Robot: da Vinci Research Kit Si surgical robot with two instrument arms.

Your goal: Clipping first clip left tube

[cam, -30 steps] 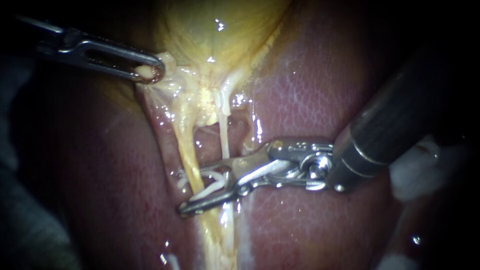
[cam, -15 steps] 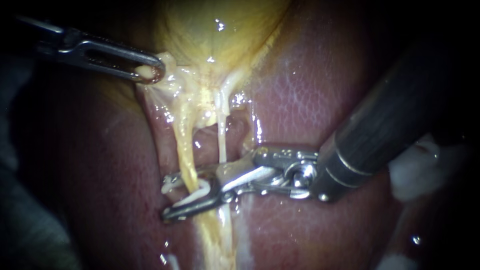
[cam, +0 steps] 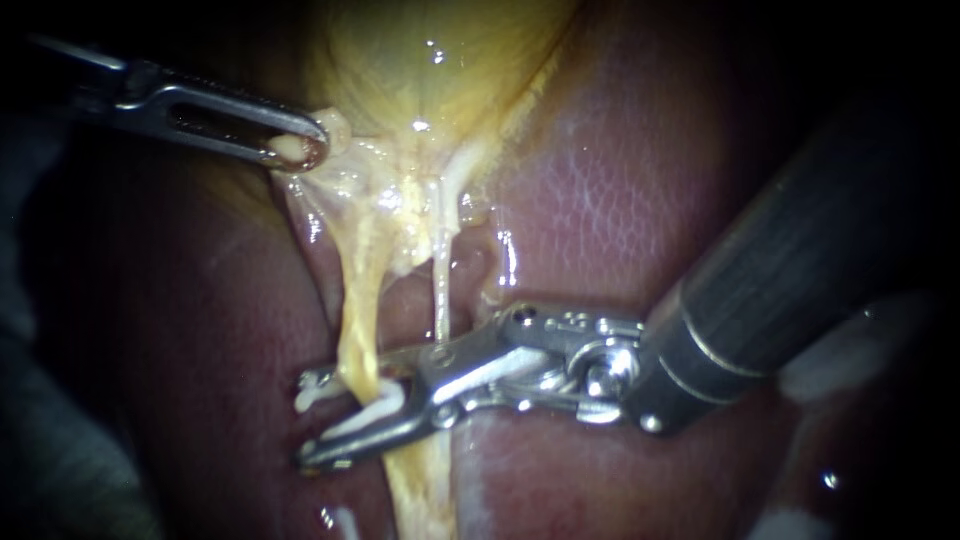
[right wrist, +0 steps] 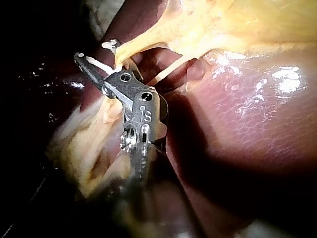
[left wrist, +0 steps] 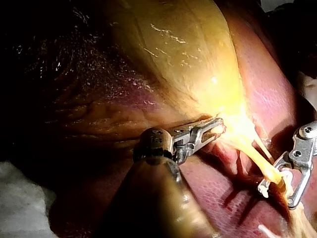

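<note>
1. The liver point(cam: 640, 200) fills the endoscope view from 1 o'clock round to 7 o'clock, dark red and wet.
2. The gallbladder point(cam: 430, 60) hangs in at 12 o'clock, yellow, narrowing toward the centre.
3. The right instrument point(cam: 318, 420) enters from 3 o'clock, with its end effector reaching to about 7 o'clock. The two jaws stand apart and carry a white clip point(cam: 375, 408) between them.
4. The left instrument point(cam: 300, 147) enters from 10 o'clock. Its end effector is clamped on the pale lower edge of the gallbladder and holds it out toward 10 o'clock.
5. The left tube point(cam: 358, 300), a thick yellow strand, runs from the gallbladder's neck down toward 7 o'clock. It passes through the gap between the right instrument's jaws, inside the open legs of the clip. The right wrist view shows the same thing.
6. A thinner pale tube point(cam: 440, 290) drops just beside it on the 3 o'clock side. It meets the upper jaw near the hinge, outside the gap.
</note>
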